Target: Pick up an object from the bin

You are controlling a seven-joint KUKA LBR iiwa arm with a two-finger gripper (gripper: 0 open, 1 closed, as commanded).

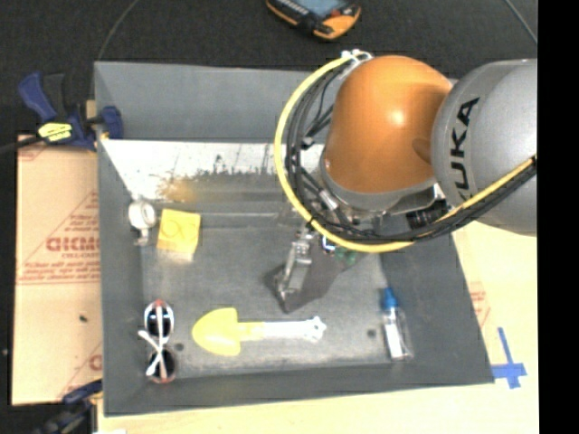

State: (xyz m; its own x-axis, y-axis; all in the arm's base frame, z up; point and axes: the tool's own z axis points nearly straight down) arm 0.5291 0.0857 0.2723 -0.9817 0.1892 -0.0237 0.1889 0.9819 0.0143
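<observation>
— Where does the pick stand?

— Early, I'd say. The claw (297, 283) is low over the bare middle of the bin (226, 269), and nothing shows gripped in it. Whether it is open or closed I cannot tell.

— What's closest to it?

— A toy shovel (258, 331), yellow blade and white handle, lying flat just beside it toward the near wall. A small green thing (346, 259) peeks out under the wrist; I can't make out what it is.

— So the next move?

— Probably to settle over the shovel's thin handle, line up across it, and close. The shovel lies flat on the floor, so the grip would have to go right down.

— Room enough?

— Plenty. The floor is smooth grey metal, and the yellow block (178, 233), the glasses (160, 340) and the blue-capped tube (392, 325) lie well apart, near the walls.
</observation>
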